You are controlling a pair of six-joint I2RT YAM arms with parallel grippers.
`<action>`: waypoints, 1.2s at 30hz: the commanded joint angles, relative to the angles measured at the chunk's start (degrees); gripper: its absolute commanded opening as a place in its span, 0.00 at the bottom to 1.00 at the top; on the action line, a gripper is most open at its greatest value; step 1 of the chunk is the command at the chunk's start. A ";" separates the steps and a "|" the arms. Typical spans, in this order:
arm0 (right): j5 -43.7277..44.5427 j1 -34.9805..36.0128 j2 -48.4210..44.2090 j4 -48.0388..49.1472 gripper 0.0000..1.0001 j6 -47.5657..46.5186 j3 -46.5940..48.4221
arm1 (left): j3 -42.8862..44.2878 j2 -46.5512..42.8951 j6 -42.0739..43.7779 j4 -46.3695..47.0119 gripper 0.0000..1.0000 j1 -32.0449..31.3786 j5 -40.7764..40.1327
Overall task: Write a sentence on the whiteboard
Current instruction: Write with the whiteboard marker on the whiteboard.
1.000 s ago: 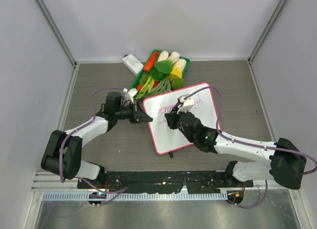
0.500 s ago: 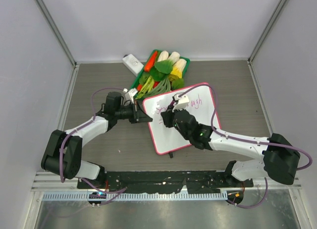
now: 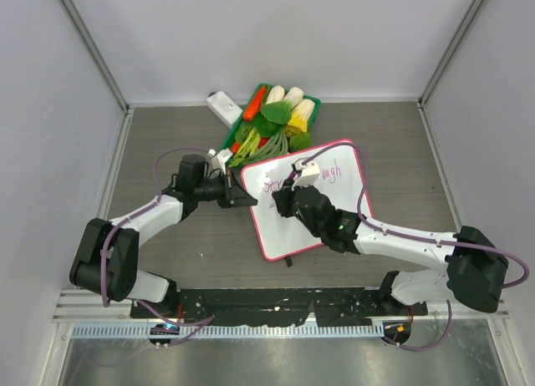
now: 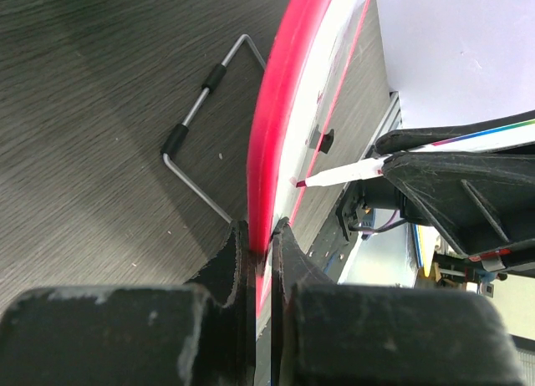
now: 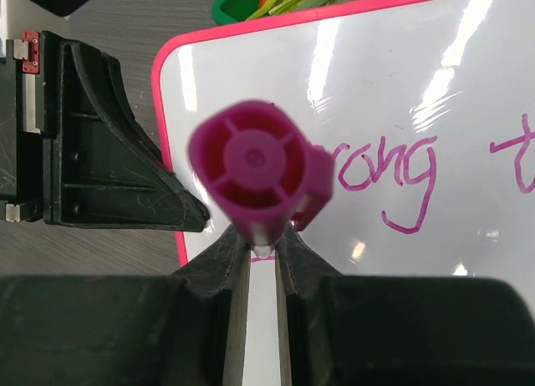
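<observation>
Your right gripper [image 5: 262, 236] has slid left over the white, pink-rimmed whiteboard [image 3: 272, 231] on the dark table [image 3: 167, 135], clamped on a magenta marker [image 5: 255, 165] above the magenta handwritten sentence [image 5: 393, 173]; your left gripper [image 4: 261, 236] pinches the board's rim.

In the top view I have the whiteboard [image 3: 276, 234] at centre, with the basket [image 3: 316, 99] just above it and a block [image 3: 222, 107] just left of the basket. My left gripper [image 3: 248, 198] sits on the board's left edge; my right gripper [image 3: 280, 204] holds the marker [image 5: 255, 165] over its upper left.
</observation>
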 commanded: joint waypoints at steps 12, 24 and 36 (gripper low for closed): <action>-2.22 0.16 -3.36 -2.08 0.01 3.08 -3.92 | 0.57 0.72 5.84 -4.00 0.00 0.59 -7.44; 0.50 0.16 -4.15 -2.96 0.02 2.12 -3.75 | 0.40 0.46 5.92 -4.09 0.00 0.59 -7.70; 2.79 0.16 -5.29 -3.23 0.02 1.50 -1.82 | 0.31 0.64 5.92 -4.00 0.00 0.59 -7.52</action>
